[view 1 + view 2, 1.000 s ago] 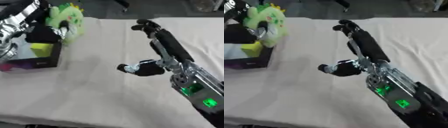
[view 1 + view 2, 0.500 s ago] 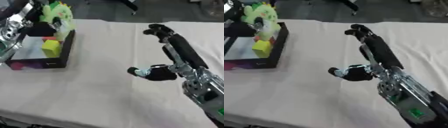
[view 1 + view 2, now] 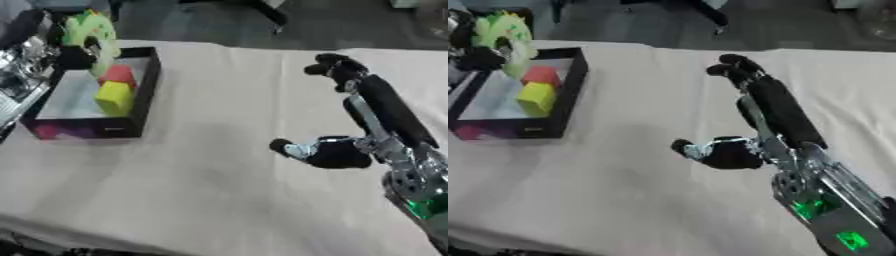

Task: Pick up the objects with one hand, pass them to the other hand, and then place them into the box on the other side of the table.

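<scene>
green plush toy [image 3: 90,35]: held above the box's far end, partly over its rim | box [image 3: 142,87]: black-walled, open, pale floor, table's left side | red block [image 3: 119,75] and yellow block [image 3: 115,96]: inside box, touching

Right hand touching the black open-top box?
Apart. Left eye view: the right hand hovers over bare cloth, with a wide stretch of table between it and the black open-top box.

Black-walled box [image 3: 147,86] at ten o'clock holding a red block [image 3: 118,75] and yellow block [image 3: 114,97]; lime-green toy [image 3: 90,31] above; cream tablecloth [image 3: 210,165]; black-and-silver right hand [image 3: 367,112].
</scene>
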